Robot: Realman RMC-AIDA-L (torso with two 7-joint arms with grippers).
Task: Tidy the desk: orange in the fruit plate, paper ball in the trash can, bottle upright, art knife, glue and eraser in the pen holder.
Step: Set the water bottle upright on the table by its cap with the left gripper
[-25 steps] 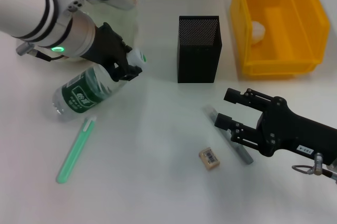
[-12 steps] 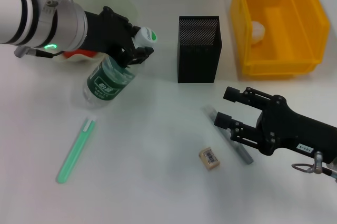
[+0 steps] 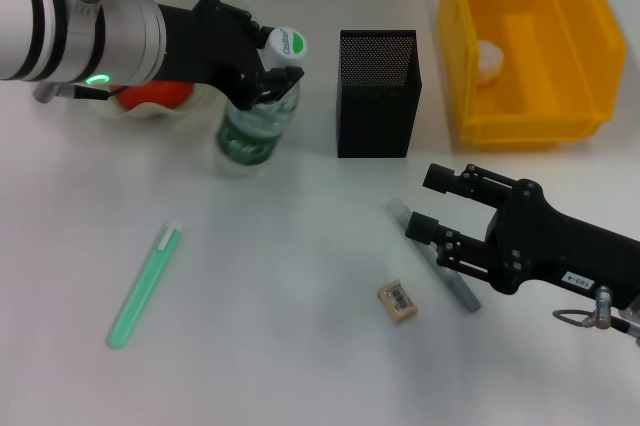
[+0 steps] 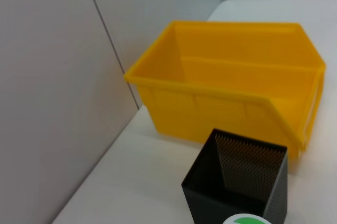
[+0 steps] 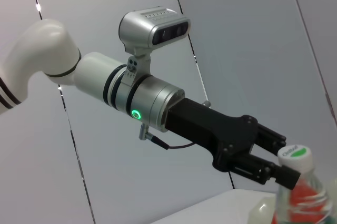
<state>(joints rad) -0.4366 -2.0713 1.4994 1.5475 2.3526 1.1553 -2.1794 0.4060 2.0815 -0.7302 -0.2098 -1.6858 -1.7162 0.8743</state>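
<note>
Fingers of left gripper (image 3: 262,71) clamped on bottle (image 3: 256,126) neck, orange (image 3: 156,96) half hidden.

Clear bottle (image 3: 256,124), green label, near upright, neck clamped by left end effector (image 3: 262,76).

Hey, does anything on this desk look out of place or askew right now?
Yes. The clear plastic bottle with the green label leans, held at its neck by the left hand. The light green glue stick, grey art knife and small beige eraser lie loose outside the black mesh pen holder.
</note>
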